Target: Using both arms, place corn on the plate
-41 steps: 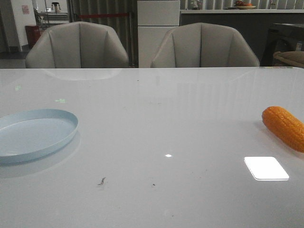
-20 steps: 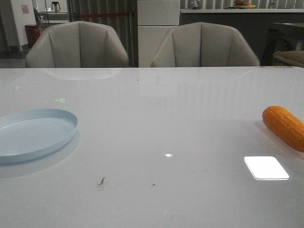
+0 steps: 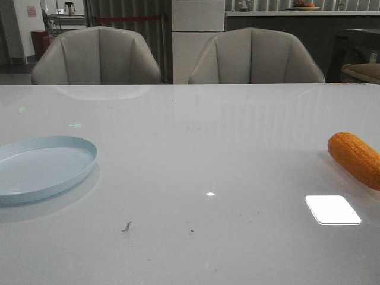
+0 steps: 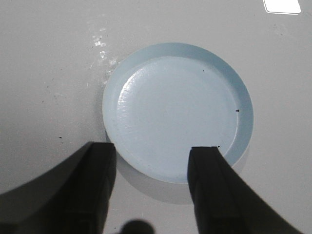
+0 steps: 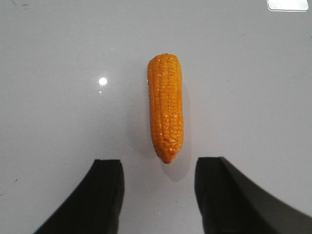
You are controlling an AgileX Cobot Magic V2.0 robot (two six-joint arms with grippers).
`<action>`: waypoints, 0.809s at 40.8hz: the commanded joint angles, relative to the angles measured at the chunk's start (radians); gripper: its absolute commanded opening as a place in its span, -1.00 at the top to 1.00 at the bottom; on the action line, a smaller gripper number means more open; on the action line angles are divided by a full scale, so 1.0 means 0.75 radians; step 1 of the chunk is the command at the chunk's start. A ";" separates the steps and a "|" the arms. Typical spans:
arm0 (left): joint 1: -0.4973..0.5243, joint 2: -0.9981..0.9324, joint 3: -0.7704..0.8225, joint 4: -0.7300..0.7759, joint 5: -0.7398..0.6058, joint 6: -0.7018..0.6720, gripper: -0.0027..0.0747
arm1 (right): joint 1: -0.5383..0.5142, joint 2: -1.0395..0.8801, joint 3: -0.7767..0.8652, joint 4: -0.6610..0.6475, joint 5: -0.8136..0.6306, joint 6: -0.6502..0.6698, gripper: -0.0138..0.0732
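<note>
Corn: flat on desk at far right edge, long axis 12-to-6 toward right claw, spread, empty, hovering nearest. Plate: far left, bare, beneath left claw, also spread.

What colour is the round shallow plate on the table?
Pale blue, plain and matte; the round shallow plate shows best in the left wrist view.

We count one corn, one plate, one table, two chairs behind it, and two grippers, left gripper and right gripper; background shelves hold perhaps a few blurred items.
</note>
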 commanded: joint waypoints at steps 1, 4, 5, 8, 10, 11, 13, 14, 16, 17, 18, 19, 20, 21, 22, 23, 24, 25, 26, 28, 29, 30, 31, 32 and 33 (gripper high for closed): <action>0.002 0.017 -0.051 -0.023 -0.091 -0.010 -0.22 | -0.002 -0.014 -0.042 -0.014 -0.090 -0.010 -0.41; 0.032 0.062 -0.087 -0.023 -0.075 -0.019 -0.22 | -0.002 -0.014 -0.042 -0.013 -0.089 -0.010 -0.41; 0.053 0.080 -0.109 -0.023 -0.068 -0.036 -0.22 | -0.002 -0.014 -0.042 -0.013 -0.088 -0.010 -0.41; 0.117 0.151 -0.177 -0.021 -0.018 -0.079 -0.22 | -0.002 -0.014 -0.042 -0.013 -0.088 -0.010 -0.41; 0.174 0.212 -0.243 -0.021 0.039 -0.092 -0.22 | -0.002 -0.014 -0.042 -0.009 -0.088 -0.010 -0.41; 0.204 0.240 -0.284 -0.021 0.065 -0.092 -0.22 | -0.002 -0.014 -0.042 -0.005 -0.088 -0.010 -0.41; 0.239 0.312 -0.348 -0.021 0.140 -0.092 -0.22 | -0.002 -0.014 -0.042 -0.004 -0.087 -0.010 -0.41; 0.256 0.344 -0.393 -0.021 0.177 -0.092 -0.22 | -0.002 -0.014 -0.042 -0.003 -0.087 -0.010 -0.41; 0.269 0.423 -0.460 -0.021 0.269 -0.082 -0.22 | -0.002 -0.014 -0.042 0.001 -0.087 -0.010 -0.41; 0.275 0.459 -0.504 -0.021 0.308 -0.075 -0.22 | -0.002 -0.014 -0.042 0.004 -0.087 -0.009 -0.41; 0.276 0.494 -0.536 -0.021 0.345 -0.068 -0.22 | -0.002 -0.014 -0.042 0.006 -0.087 -0.009 -0.41; 0.276 0.541 -0.568 -0.021 0.393 -0.049 -0.22 | -0.002 -0.014 -0.042 0.007 -0.087 -0.009 -0.41; 0.276 0.577 -0.608 -0.024 0.424 -0.014 -0.22 | -0.002 -0.014 -0.042 0.010 -0.087 -0.009 -0.41; 0.276 0.624 -0.637 -0.031 0.460 0.011 -0.22 | -0.002 -0.014 -0.042 0.012 -0.087 -0.009 -0.41; 0.274 0.659 -0.665 -0.035 0.485 0.035 -0.22 | -0.002 -0.014 -0.042 0.015 -0.087 -0.009 -0.41; 0.268 0.693 -0.699 -0.043 0.506 0.064 -0.22 | -0.002 -0.014 -0.042 0.019 -0.087 -0.009 -0.41; 0.265 0.737 -0.724 -0.046 0.525 0.077 -0.22 | -0.002 -0.014 -0.042 0.021 -0.087 -0.009 -0.41; 0.263 0.769 -0.756 -0.046 0.538 0.087 -0.22 | -0.002 -0.014 -0.042 0.021 -0.087 -0.009 -0.41; 0.256 0.811 -0.777 -0.046 0.544 0.087 -0.22 | -0.002 -0.014 -0.042 0.022 -0.087 -0.009 -0.41; 0.249 0.866 -0.823 -0.046 0.552 0.087 -0.22 | -0.002 -0.014 -0.042 0.033 -0.087 -0.009 -0.41; 0.250 0.902 -0.840 -0.046 0.554 0.087 -0.22 | -0.002 -0.014 -0.042 0.039 -0.087 -0.009 -0.41; 0.250 0.926 -0.862 -0.046 0.554 0.087 -0.22 | -0.002 -0.014 -0.042 0.043 -0.087 -0.009 -0.41; 0.249 0.949 -0.878 -0.052 0.554 0.087 -0.22 | -0.002 -0.014 -0.042 0.045 -0.087 -0.009 -0.41; 0.249 0.976 -0.893 -0.052 0.557 0.087 -0.22 | -0.002 -0.014 -0.042 0.047 -0.087 -0.009 -0.41; 0.247 0.996 -0.910 -0.052 0.560 0.087 -0.22 | -0.002 -0.014 -0.042 0.048 -0.087 -0.009 -0.41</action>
